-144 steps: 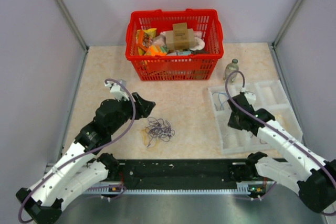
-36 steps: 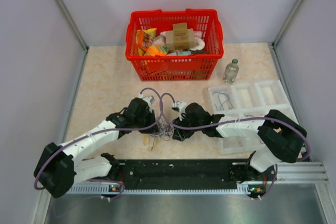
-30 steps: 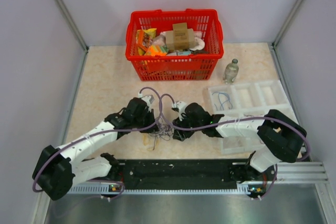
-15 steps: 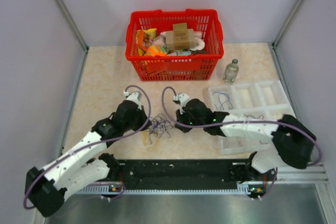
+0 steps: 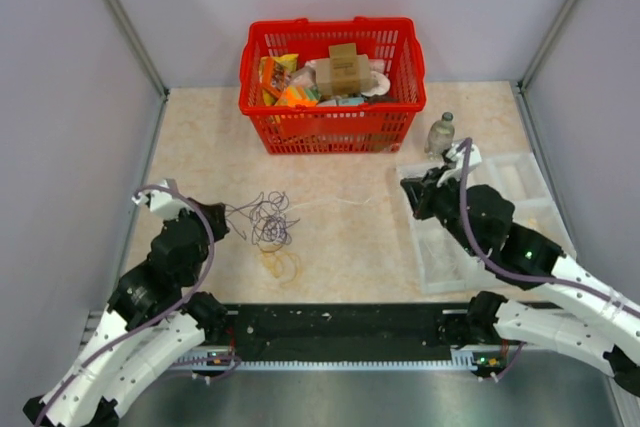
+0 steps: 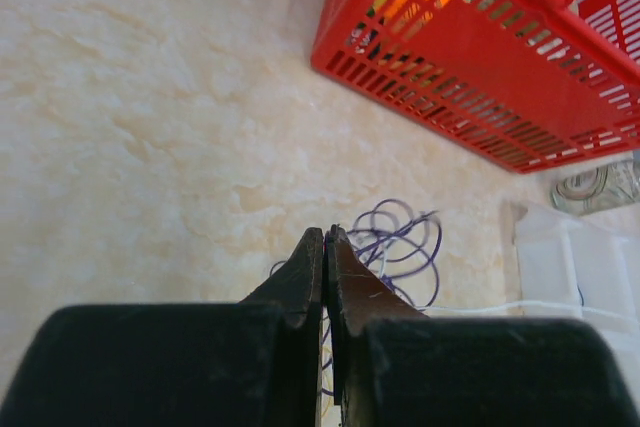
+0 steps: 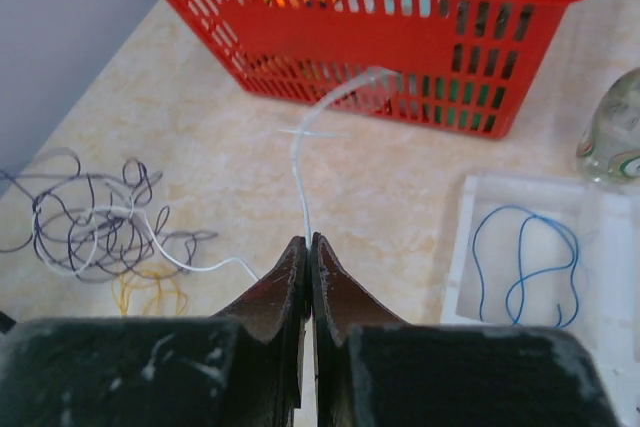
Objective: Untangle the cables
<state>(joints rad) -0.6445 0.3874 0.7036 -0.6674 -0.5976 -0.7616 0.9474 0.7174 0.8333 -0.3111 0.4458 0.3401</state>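
The cables lie mid-table: a dark purple tangle (image 5: pixel 268 222) (image 7: pixel 90 217), a yellow loop (image 5: pixel 283 265) (image 7: pixel 150 292) in front of it, and a white cable (image 5: pixel 340 202) (image 7: pixel 298 162) drawn out to the right. My left gripper (image 5: pixel 218 219) (image 6: pixel 326 233) is shut on a purple strand (image 6: pixel 400 247) at the tangle's left edge. My right gripper (image 5: pixel 408 190) (image 7: pixel 309 239) is shut on the white cable, which leaves its fingertips. A blue cable (image 7: pixel 525 262) lies coiled in the clear tray (image 5: pixel 520 172) (image 7: pixel 468 237).
A red basket (image 5: pixel 330 82) (image 6: pixel 480 77) (image 7: pixel 380 27) full of packets stands at the back. A small bottle (image 5: pixel 441 134) (image 7: pixel 610 127) stands between the basket and the tray. Grey walls close in the table on three sides.
The arms have pulled apart. My left gripper drew back left, dragging the purple tangle with it. My right gripper closed on the white cable and carried it right, toward the tray.
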